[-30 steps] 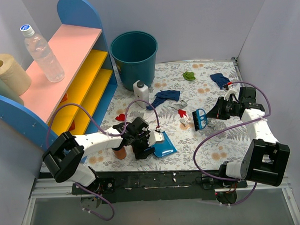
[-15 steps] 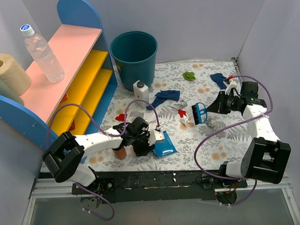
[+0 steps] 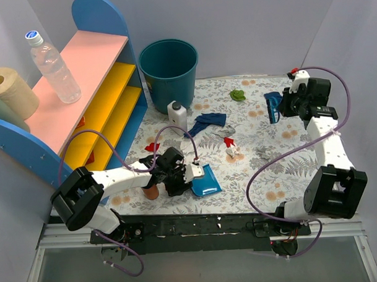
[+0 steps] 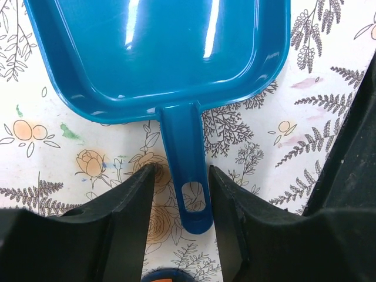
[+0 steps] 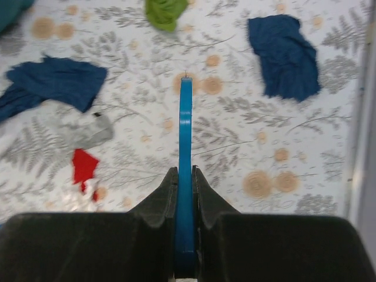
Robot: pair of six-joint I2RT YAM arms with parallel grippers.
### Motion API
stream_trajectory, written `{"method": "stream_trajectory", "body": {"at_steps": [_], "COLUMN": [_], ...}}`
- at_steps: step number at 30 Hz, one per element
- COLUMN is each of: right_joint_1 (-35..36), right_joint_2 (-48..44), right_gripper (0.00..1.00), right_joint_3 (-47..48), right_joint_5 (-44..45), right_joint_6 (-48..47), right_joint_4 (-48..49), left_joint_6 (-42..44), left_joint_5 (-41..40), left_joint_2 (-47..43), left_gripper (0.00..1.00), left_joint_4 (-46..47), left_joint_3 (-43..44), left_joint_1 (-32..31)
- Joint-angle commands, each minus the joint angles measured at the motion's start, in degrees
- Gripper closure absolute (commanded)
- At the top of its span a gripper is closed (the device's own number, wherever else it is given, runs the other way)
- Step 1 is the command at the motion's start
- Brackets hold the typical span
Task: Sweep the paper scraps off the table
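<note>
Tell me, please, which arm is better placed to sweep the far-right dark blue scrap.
Right. The right gripper clamps the hand brush near that dark blue scrap; the left gripper straddles the dustpan handle.

Desk: whitish cover, printed all over with grey fern leaves and orange flowers.
Small crumpled paper scraps: dark blue, green, silver-grey, red and white noted.
Glossy blue plastic dustpan: one even blue, with white light streaks.
Thin blue plastic hand brush: similar blue.
Left tool and right tool: matt black.
Jointed robot arms: white links, black joints.
Round teal plastic bin: plain, unpatterned.
Arched wooden shelf unit: pink top, yellow lower shelves, blue end panels.
</note>
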Motion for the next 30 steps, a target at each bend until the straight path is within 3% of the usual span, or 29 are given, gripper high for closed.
{"method": "stream_trajectory", "body": {"at_steps": [1,4,10,18,21,24,30], "right_joint_1": [1.85,1.85,3.69,5.19,5.19,5.36,6.77], "right_joint_2": [5.11,10.37,21.53,37.37,43.26,47.13,44.16], "right_gripper": [0.99,0.99,0.99,0.99,0.99,0.99,0.99], "right_joint_3": [4.69,9.17,17.42,32.98,40.54,44.15,37.4], "right_joint_5": [17.07,22.34,29.82,34.65,33.0,30.19,20.11], "right_joint_6": [-8.06,-10.17,-19.75,-33.11,-34.52,-34.96,-34.79], "right_joint_4": [9.88,12.52,17.53,11.75,2.56,-4.4,-10.14], "left_joint_6": [1.68,1.86,2.47,2.39,2.74,2.39,-0.95], "left_joint_5": [-0.34,0.45,1.16,1.25,1.68,1.77,-1.47], "left_joint_2": [-1.97,-1.62,-1.53,-1.36,-1.35,-1.44,-2.32], "left_gripper": [0.58,0.58,0.75,0.88,1.0,1.0,1.0], "left_joint_4": [0.55,0.46,-0.42,-2.52,-3.84,-4.63,-3.33], "left_joint_3": [-0.7,-0.87,-0.52,0.71,1.67,2.47,2.65], "left_joint_1": [0.76,0.76,0.76,0.94,1.29,1.46,1.73]}}
